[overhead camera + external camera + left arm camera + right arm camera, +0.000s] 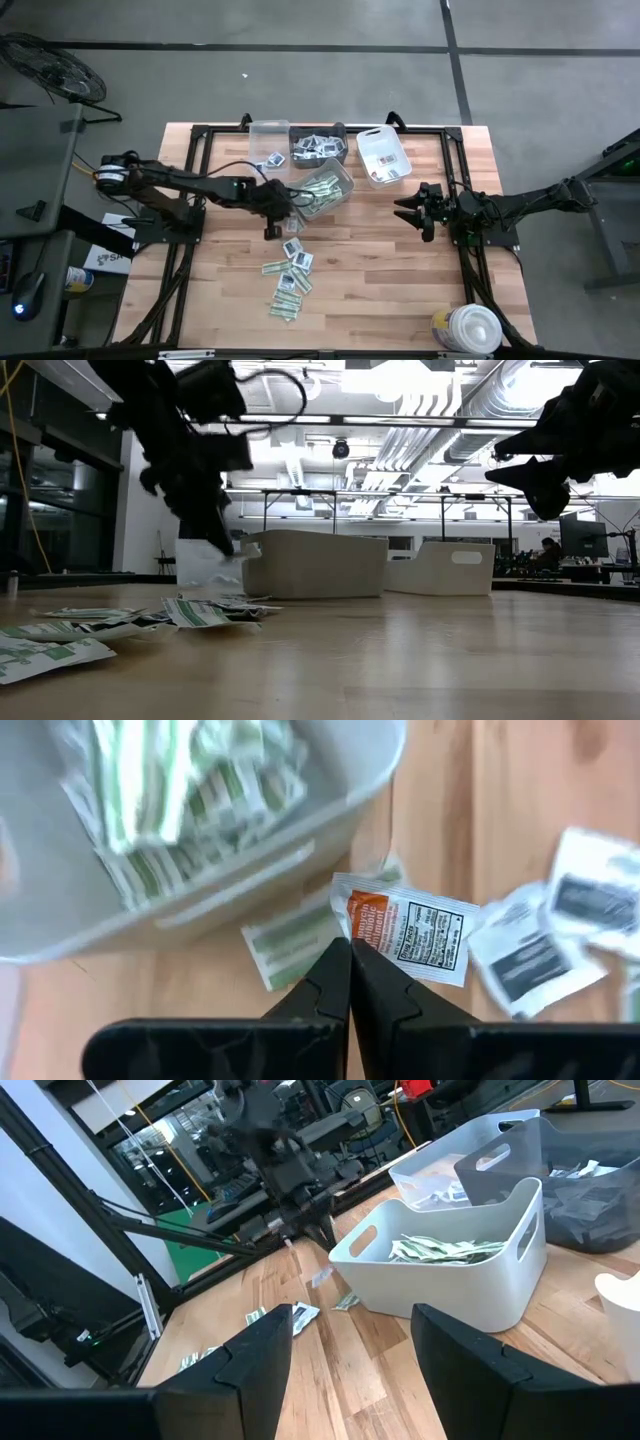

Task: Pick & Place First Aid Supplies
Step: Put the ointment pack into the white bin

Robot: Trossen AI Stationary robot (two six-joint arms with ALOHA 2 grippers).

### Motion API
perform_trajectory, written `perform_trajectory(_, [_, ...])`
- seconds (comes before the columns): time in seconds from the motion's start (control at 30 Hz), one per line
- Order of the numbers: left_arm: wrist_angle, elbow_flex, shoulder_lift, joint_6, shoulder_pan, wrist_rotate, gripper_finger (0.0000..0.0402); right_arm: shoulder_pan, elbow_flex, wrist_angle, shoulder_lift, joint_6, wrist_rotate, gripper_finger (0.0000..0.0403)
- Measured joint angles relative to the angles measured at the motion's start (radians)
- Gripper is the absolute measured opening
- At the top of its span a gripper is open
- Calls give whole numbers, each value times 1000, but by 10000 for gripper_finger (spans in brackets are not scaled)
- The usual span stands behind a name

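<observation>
Packet (408,932) with orange print hangs pinched by a corner in the left gripper's (350,952) closed tips, just beside the white bin (200,895), while the right gripper (350,1345) waits open, well apart.

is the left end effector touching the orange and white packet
Touching. The left wrist view shows the left end effector with its fingers shut, their tips pinching the orange-and-white packet at its edge.

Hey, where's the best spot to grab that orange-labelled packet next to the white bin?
Take the orange-labelled packet by its free edge away from the white bin, from above. It lies flat on the wood, partly over a green strip, so only edges give purchase.
</observation>
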Motion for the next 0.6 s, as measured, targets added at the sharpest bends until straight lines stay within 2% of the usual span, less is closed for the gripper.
perform_trajectory(0.4, [29,0,-237,-9,0,-2,0,0,0,0,0,0,0,200])
perform_trajectory(0.6, [257,1,-275,-15,2,-61,0,0,0,0,0,0,4,200])
